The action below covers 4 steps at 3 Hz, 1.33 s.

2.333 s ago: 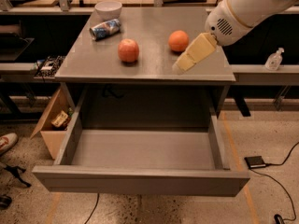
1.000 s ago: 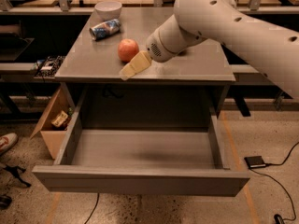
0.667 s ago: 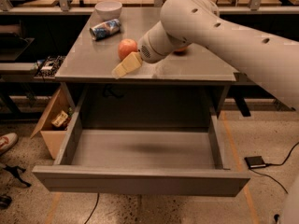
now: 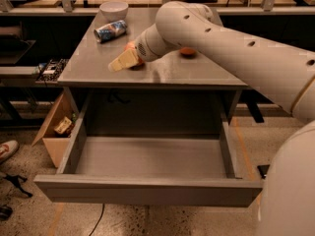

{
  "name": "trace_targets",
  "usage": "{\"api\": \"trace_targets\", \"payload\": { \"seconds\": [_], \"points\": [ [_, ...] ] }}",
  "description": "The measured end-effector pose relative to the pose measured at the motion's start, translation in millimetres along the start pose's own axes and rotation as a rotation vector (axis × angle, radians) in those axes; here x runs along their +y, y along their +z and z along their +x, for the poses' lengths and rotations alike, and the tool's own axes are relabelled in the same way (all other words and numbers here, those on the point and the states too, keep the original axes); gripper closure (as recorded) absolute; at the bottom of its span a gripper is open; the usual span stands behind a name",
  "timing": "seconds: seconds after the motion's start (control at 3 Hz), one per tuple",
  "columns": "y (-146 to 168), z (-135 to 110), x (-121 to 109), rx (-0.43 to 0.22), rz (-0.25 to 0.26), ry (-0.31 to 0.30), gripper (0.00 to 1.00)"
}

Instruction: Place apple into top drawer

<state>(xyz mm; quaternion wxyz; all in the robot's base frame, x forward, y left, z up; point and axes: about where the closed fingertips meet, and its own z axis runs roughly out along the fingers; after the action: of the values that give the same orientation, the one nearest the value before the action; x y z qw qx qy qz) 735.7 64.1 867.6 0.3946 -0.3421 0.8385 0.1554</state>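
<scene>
Honestly, my worry is a push instead of a grasp: the gripper (image 4: 121,62) sits low on the cabinet top (image 4: 93,63), right against the apple (image 4: 131,46), which is mostly hidden behind it (whether it holds the fruit, I cannot tell), and a round fruit may roll toward the can (image 4: 110,30). The top drawer (image 4: 147,193) stands pulled out below and holds nothing. The inside of the bowl (image 4: 113,9) I cannot see.

apple (image 4: 130,46) mostly hidden behind tool (image 4: 123,61) over cabinet (image 4: 88,69)
</scene>
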Motion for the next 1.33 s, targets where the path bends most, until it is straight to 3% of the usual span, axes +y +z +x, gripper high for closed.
{"api": "trace_targets", "payload": {
  "seconds": [0.33,0.67,1.33],
  "points": [
    [14,-13,-2,-0.029,-0.004,0.021,0.0],
    [24,-16,0,-0.033,-0.014,0.035,0.18],
    [32,-1,10,-0.014,-0.066,0.051,0.64]
  ]
}}
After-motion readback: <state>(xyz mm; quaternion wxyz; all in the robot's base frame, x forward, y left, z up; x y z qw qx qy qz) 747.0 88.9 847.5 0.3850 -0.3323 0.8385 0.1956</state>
